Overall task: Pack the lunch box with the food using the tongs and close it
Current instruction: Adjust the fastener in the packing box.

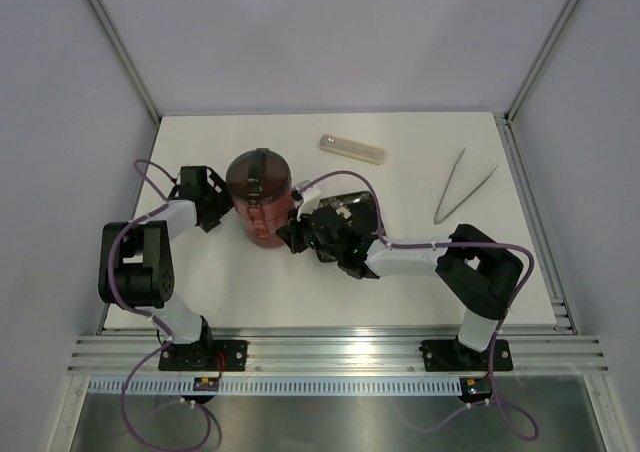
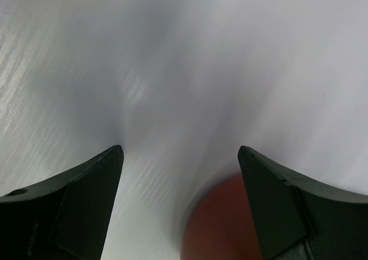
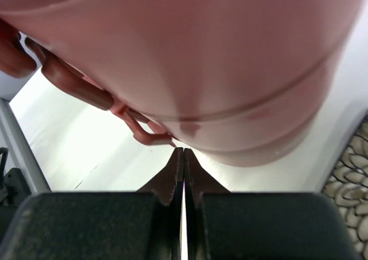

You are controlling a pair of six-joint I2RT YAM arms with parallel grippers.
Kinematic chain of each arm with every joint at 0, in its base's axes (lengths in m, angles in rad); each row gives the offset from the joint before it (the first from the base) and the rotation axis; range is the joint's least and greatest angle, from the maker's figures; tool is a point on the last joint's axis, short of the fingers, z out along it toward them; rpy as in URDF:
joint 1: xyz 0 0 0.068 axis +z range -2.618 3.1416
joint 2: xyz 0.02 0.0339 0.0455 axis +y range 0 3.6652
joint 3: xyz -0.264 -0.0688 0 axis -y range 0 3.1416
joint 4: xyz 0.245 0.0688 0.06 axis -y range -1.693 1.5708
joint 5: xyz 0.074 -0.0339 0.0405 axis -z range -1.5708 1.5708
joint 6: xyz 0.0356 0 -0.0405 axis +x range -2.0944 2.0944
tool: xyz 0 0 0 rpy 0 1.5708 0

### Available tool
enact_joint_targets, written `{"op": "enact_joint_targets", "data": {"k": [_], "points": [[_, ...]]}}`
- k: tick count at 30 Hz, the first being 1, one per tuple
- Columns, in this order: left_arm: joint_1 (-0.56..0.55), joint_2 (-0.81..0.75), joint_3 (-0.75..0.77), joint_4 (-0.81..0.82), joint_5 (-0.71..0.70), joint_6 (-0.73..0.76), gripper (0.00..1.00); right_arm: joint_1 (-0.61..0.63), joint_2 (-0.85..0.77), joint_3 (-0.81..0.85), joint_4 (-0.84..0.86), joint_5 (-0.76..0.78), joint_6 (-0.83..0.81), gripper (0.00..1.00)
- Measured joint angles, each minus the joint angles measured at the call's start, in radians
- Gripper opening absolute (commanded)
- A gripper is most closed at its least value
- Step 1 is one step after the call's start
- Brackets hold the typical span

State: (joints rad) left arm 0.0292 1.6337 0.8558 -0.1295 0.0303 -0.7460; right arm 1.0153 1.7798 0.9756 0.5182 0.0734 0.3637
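Stacked dusty-red round lunch box with dark handled top lid is standing upright on the white surface, mid-left, between the two arms. No loose food is showing; whether it is inside, cannot tell.

Left gripper is sitting just beside the box's left flank, jaws wide apart and clamped on nothing; a red curve is showing low between them. Right gripper is pointing at the box's lower wall, jaws pressed together and empty, tip at or just short of the looped red side clasp.

Slim silvery V-shaped tongs are lying well apart at right. Long translucent oblong case is lying behind the box. Black flower-patterned item is sitting under the right arm.

Handling, as judged:
- Rigid, smooth, curved wall, probably slippery.
- Tall stack, likely to slide or tip under a one-sided push.
- Best holds look like the top handle or clasp loops, opposite flank braced.

No brand, label or legible writing is showing.
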Motion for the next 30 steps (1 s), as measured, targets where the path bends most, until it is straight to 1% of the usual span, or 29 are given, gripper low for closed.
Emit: {"op": "enact_joint_targets", "data": {"k": [3,6,8,9,10,12,16,17,19,22,25,28,30], "points": [[0.0,-0.004,0.0,-0.005,-0.005,0.0,0.86,0.0,-0.037,-0.031,-0.001,0.042,-0.002,0.0],[0.001,-0.03,0.0,-0.05,-0.03,0.003,0.86,0.0,-0.087,-0.051,-0.028,0.085,-0.009,0.0],[0.001,-0.068,0.0,-0.095,-0.055,0.006,0.86,-0.001,-0.138,-0.061,-0.076,0.122,-0.018,0.04],[0.001,-0.097,0.002,-0.125,-0.076,0.008,0.87,-0.002,-0.168,-0.063,-0.113,0.135,-0.021,0.05],[0.001,-0.13,0.005,-0.153,-0.096,0.009,0.87,-0.006,-0.2,-0.063,-0.147,0.151,-0.023,0.1],[0.001,-0.205,0.018,-0.213,-0.14,0.013,0.87,-0.017,-0.26,-0.063,-0.208,0.171,-0.028,0.14],[0.001,-0.372,0.068,-0.339,-0.208,0.034,0.87,-0.061,-0.41,-0.05,-0.415,0.205,-0.027,0.22],[0.001,-0.414,0.084,-0.371,-0.216,0.043,0.87,-0.072,-0.445,-0.039,-0.47,0.213,-0.028,0.25],[0.0,-0.478,0.107,-0.418,-0.219,0.061,0.87,-0.087,-0.497,-0.008,-0.568,0.225,-0.028,0.27],[-0.004,-0.556,0.126,-0.49,-0.178,0.096,0.86,-0.102,-0.552,0.073,-0.729,0.223,-0.027,0.29],[-0.011,-0.597,0.125,-0.553,-0.092,0.109,0.84,-0.106,-0.546,0.186,-0.859,0.193,-0.016,0.34],[-0.019,-0.605,0.123,-0.595,-0.013,0.109,0.83,-0.106,-0.494,0.296,-0.923,0.124,0.014,0.42],[-0.029,-0.605,0.123,-0.62,0.029,0.105,0.83,-0.101,-0.447,0.35,-0.936,0.077,0.04,0.43]]}}
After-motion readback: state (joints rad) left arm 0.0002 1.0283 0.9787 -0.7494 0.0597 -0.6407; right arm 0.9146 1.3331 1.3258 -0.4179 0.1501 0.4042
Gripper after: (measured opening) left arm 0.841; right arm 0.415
